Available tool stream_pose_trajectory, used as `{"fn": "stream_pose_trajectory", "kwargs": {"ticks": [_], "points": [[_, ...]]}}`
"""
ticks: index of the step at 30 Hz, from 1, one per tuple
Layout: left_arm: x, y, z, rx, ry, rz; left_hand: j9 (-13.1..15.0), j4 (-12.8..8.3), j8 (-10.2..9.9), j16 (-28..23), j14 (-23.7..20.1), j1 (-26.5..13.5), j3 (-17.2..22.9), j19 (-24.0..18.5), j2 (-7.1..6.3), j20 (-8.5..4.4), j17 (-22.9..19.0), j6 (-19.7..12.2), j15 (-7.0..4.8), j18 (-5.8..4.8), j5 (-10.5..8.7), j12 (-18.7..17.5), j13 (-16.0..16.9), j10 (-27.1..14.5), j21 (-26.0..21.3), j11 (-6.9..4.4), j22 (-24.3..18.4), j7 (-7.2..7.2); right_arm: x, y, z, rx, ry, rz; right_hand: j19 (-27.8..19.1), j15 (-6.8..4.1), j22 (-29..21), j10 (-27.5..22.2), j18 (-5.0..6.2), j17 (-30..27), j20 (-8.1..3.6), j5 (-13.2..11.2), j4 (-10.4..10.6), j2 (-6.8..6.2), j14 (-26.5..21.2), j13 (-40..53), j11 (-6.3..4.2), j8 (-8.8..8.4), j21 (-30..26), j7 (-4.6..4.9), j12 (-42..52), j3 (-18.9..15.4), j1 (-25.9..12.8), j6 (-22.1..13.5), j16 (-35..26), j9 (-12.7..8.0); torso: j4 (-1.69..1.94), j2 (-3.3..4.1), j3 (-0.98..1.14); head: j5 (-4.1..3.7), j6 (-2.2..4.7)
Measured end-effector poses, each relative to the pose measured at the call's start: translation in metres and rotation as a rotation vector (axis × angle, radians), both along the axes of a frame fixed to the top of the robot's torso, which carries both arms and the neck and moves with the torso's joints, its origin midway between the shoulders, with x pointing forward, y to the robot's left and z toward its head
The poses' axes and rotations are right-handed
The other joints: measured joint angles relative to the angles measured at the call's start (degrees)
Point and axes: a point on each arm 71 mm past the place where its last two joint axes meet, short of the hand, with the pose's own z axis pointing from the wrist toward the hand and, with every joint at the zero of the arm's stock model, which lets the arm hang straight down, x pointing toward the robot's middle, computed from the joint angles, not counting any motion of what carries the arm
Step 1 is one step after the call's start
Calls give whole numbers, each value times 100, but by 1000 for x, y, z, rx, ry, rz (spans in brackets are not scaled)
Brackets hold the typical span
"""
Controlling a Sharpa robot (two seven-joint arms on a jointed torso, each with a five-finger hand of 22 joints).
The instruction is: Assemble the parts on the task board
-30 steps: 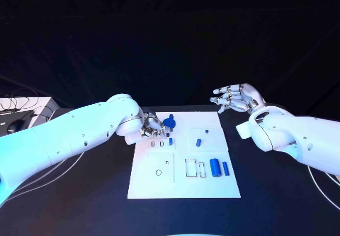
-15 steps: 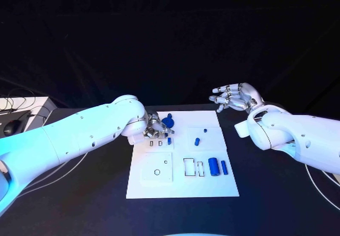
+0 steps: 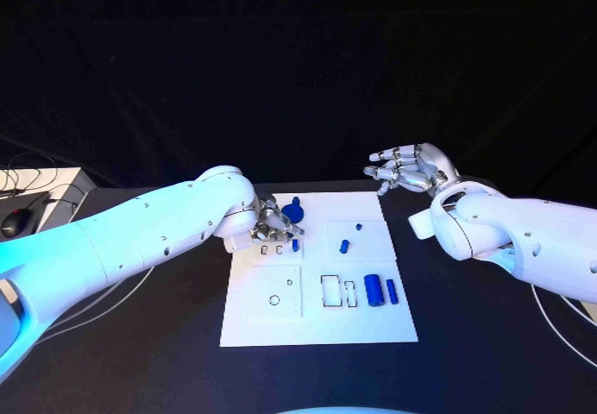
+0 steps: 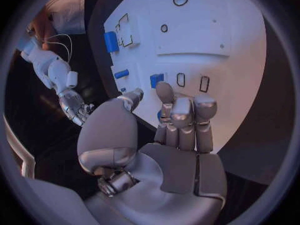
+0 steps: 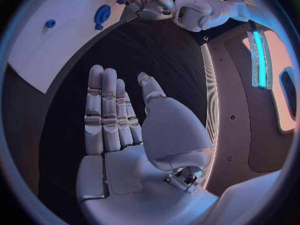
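On the black desk (image 3: 162,345) lay the white task board (image 3: 321,321) with blue parts (image 3: 373,285) in its recesses — the left hand (image 3: 272,223) bent over its far-left corner, grasp unclear — while the right hand (image 3: 408,168) hovered released, well apart.

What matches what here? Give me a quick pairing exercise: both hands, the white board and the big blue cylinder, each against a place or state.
Things:
1. left hand
2. right hand
3. white board
4. big blue cylinder

Places or states:
A. lying flat in the middle of the black table
B. raised off the table beyond the board's far right corner, holding nothing
C. lying on the board's right half, beside a thinner blue rod
D. fingers down at the board's far left corner

Pairs: 1-D, 2-B, 3-A, 4-C
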Motion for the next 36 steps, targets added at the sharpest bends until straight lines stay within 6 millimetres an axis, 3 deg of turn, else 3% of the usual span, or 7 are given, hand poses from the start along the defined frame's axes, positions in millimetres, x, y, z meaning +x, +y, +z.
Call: {"fn": "stream_pose_trajectory", "kwargs": {"ticks": [36], "points": [[-1,-5,-11,2,41,-20,-6,-221,-57,-22,0,107,-1,20,107,-20,-9,22,1,0,0,-1,-37,-19,-70,-20,76,22,1,6,-1,-2,10,17,-21,0,-191,-1,0,-21,-21,0,-16,0,0,-47,-2,0,89,-15,0,-16,0,-8,-54,0,3,8,-2,-22,-68]]}}
